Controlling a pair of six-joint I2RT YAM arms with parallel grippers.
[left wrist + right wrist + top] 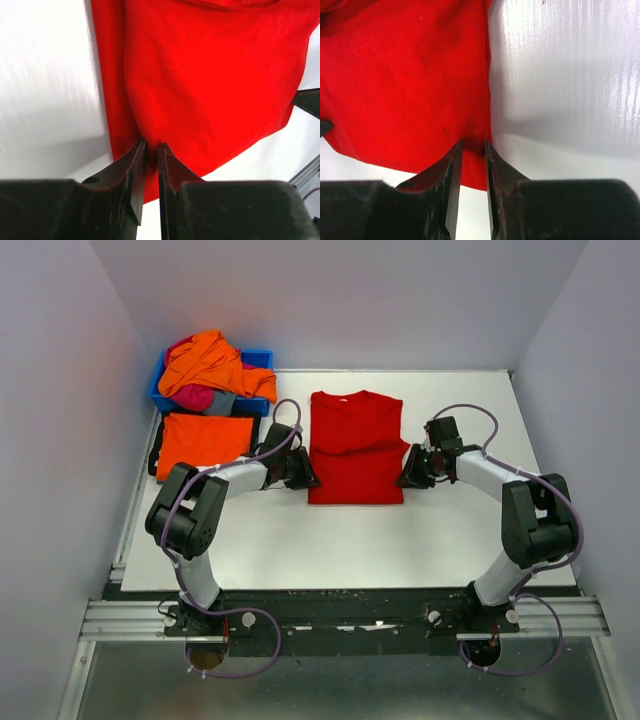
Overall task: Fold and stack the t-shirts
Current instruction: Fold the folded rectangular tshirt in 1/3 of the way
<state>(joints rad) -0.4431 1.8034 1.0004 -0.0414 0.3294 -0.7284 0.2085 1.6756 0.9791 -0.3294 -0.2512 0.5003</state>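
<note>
While the red t-shirt (355,445) lies flat in the middle of the table (350,540), its long axis running from near side to far, each gripper sits at one long edge of its near half. The shirt lies inward from both, and neither arm is nearer. The left gripper (151,146) looks pinched on the left hem, cloth puckering into its jaws. The right gripper (472,145) has its jaws a sliver apart at the right hem; whether they hold it I cannot tell. At the far left, the blue bin (262,358) holds a crumpled orange shirt (210,360) heaped over a magenta-pink shirt (195,397) and a grey shirt (222,402). A folded orange shirt (203,438) lies on the table just in front of the bin.
</note>
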